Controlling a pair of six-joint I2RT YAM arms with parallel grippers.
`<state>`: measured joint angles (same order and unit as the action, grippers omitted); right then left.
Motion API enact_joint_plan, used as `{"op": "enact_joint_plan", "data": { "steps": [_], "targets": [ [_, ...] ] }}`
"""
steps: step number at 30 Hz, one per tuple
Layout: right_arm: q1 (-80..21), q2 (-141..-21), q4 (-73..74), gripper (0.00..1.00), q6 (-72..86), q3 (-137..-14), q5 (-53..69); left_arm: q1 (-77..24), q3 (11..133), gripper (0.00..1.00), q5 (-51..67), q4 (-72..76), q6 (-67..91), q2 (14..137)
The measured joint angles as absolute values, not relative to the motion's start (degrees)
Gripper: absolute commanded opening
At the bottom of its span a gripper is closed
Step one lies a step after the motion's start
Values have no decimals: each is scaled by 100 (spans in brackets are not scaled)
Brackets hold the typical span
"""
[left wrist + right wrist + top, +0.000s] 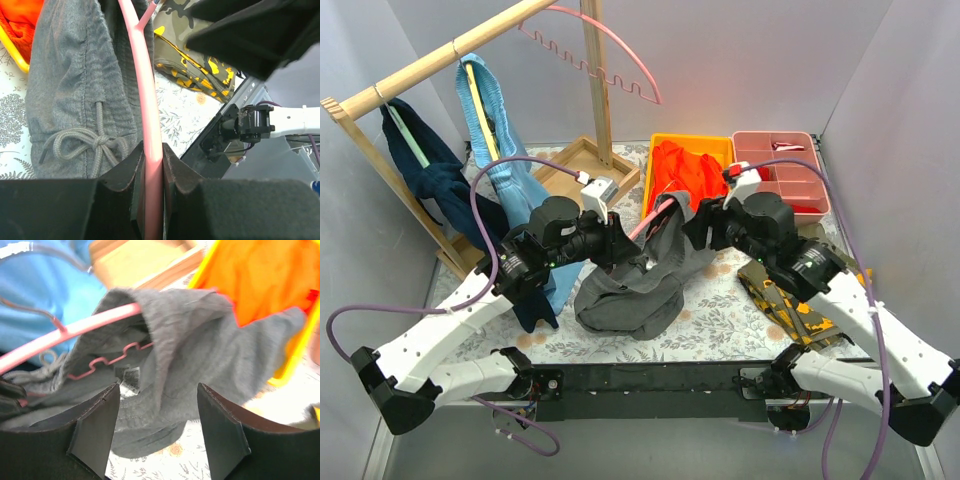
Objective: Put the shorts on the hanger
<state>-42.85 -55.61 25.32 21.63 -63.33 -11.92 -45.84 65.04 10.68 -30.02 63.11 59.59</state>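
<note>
The dark grey shorts (pixel 645 280) hang in a heap over the pink hanger (pixel 650 217) at the table's middle. My left gripper (pixel 620 247) is shut on the hanger's pink arm (pixel 146 100), with the shorts' waistband and knotted drawstring (pixel 80 142) draped to its left. My right gripper (pixel 702 228) is open and empty, just right of the shorts. In the right wrist view the hanger (pixel 75 330) goes into the shorts (pixel 200 355), its wavy lower bar inside the fabric, and my right gripper (pixel 159 412) hovers before the cloth.
A second pink hanger (pixel 595 50) hangs on the wooden rack (pixel 440 60) with light blue shorts (pixel 505 160) and a dark blue garment (pixel 430 180). An orange garment (pixel 685 170) fills a yellow bin. A red tray (pixel 785 170) stands at the back right; camouflage cloth (pixel 785 295) lies right.
</note>
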Motion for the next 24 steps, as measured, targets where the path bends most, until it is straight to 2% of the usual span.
{"op": "enact_joint_plan", "data": {
  "steps": [3, 6, 7, 9, 10, 13, 19, 24],
  "targets": [
    [-4276, -5756, 2073, 67, 1975, -5972, -676, -4552, 6504, 0, 1142, -3002, 6313, 5946],
    [-4281, -5918, 1719, 57, 1946, -5507, -309, -4541, 6504, 0, 1181, -3002, 6316, 5933],
    [-4281, -5948, 1669, 46, 1953, -5358, -244, -4536, 6504, 0, 1192, -3002, 6318, 5929],
    [-4276, -6038, 1656, 32, 1962, -5201, -220, -4523, 6504, 0, 1229, -3002, 6329, 5918],
    [-4276, -6082, 1660, 18, 1977, -5196, -281, -4517, 6504, 0, 1251, -3000, 6329, 5911],
    [-4156, -6193, 1712, 4, 2034, -5247, -508, -4510, 6495, 0, 1323, -2980, 6337, 5861],
    [-3465, -6449, 2134, 1, 2097, -6042, -827, -4491, 5677, 0, 1708, -2202, 6576, 5546],
    [-3404, -6670, 2196, 1, 2102, -6455, -880, -4484, 4711, 0, 2027, -1498, 6814, 5481]
  ]
}}
